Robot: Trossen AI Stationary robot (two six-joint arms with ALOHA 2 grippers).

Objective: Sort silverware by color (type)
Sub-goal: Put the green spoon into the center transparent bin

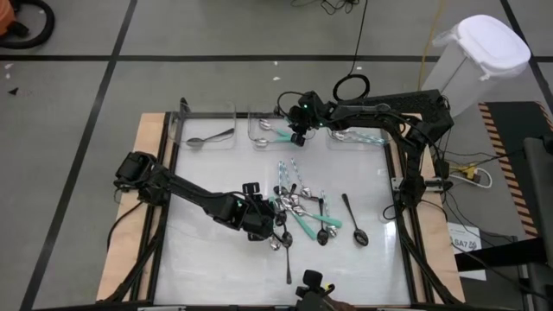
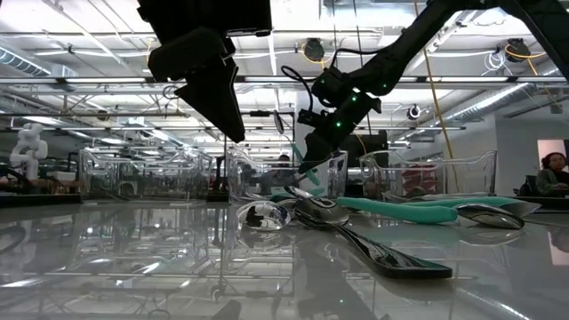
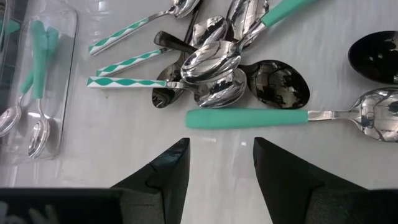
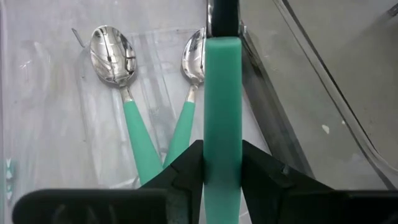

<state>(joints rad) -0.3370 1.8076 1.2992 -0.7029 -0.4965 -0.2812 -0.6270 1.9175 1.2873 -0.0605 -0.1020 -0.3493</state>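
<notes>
White tabletop (image 1: 216, 250) framed by dark rails, and along its far edge stand three clear bins side by side. From where I stand, the left bin (image 1: 207, 131) holds one dark spoon (image 1: 210, 137), the middle bin (image 1: 263, 130) holds two teal-handled spoons (image 4: 121, 81) lying close together, and the right bin (image 1: 359, 136) holds pale-blue patterned utensils, too bunched to count.

Over the middle bin hangs the right gripper (image 4: 222, 162), its two fingers clamped on the handle of a third teal spoon (image 4: 222, 93), which points bowl end up.

Near the table's middle lies the unsorted pile (image 1: 298, 207): silver bowls overlapping, at least three blue-and-white patterned handles (image 3: 127, 82) fanning towards the far side, two plain teal handles, and dark spoons mixed in. One long teal-handled spoon (image 3: 249, 117) lies just in front of the left gripper (image 3: 221, 168), whose fingers stand apart with nothing between them, hovering at the pile's left edge. Two black spoons lie apart from the heap: one (image 1: 352, 220) to the right, one (image 1: 288, 259) nearer.
</notes>
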